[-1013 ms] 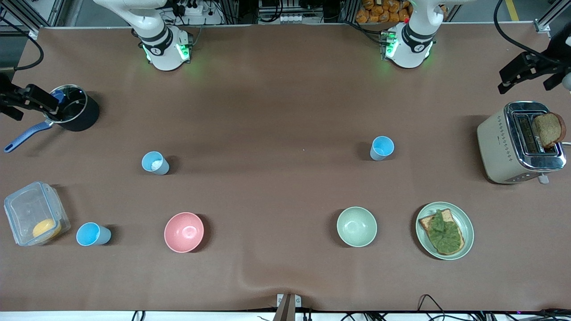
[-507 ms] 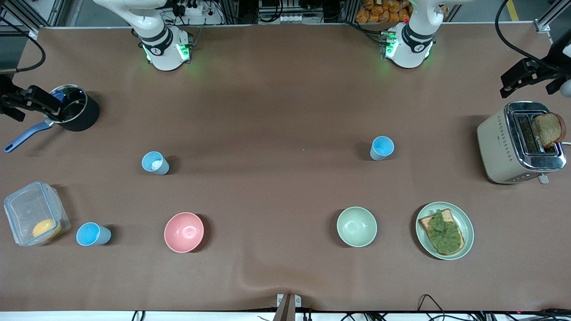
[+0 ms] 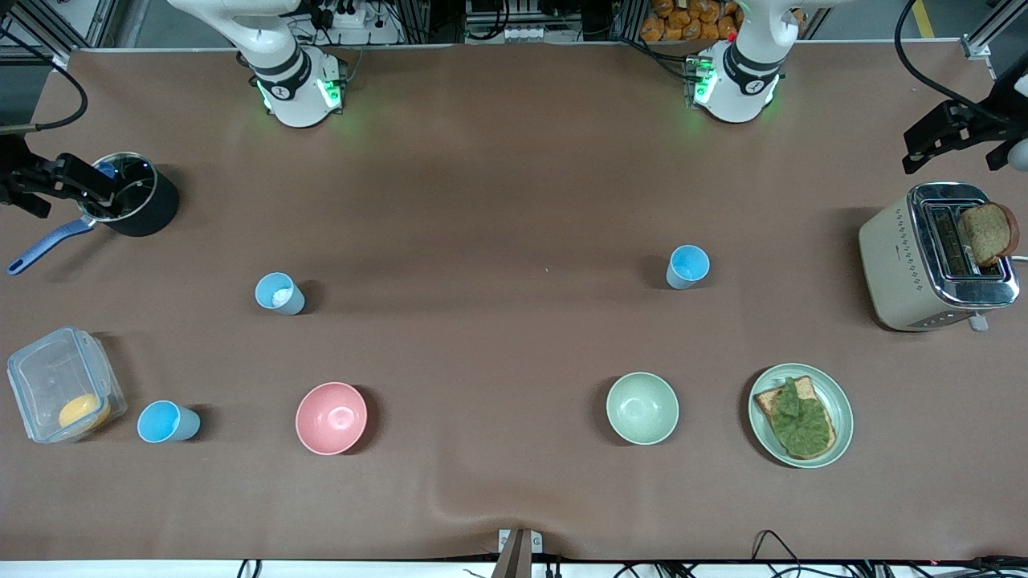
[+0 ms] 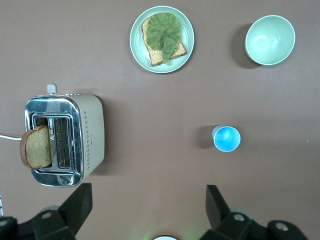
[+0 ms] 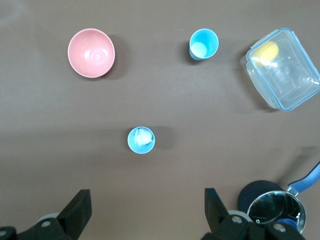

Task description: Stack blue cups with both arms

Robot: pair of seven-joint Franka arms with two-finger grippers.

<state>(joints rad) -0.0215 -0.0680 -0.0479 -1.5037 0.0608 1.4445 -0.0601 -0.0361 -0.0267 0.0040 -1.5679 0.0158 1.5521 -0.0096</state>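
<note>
Two pale blue cups stand upright and far apart on the brown table. One, with a small white wad inside (image 3: 279, 293) (image 5: 141, 140), is toward the right arm's end. The other (image 3: 688, 266) (image 4: 226, 138) is toward the left arm's end. My right gripper (image 3: 60, 183) (image 5: 147, 207) hangs high over the pot, open and holding nothing. My left gripper (image 3: 936, 136) (image 4: 147, 202) hangs high over the table beside the toaster, open and holding nothing. Both are well away from the cups.
A brighter blue cup (image 3: 167, 422) stands beside a clear container (image 3: 64, 384) holding something yellow. A pink bowl (image 3: 331, 417), green bowl (image 3: 642, 408) and plate (image 3: 835, 393) with toast and lettuce lie nearer the front camera. A dark pot (image 3: 136, 205) and toaster (image 3: 907, 257) flank the ends.
Both hands have stayed almost still. Both grippers stay open. The cups have not moved.
</note>
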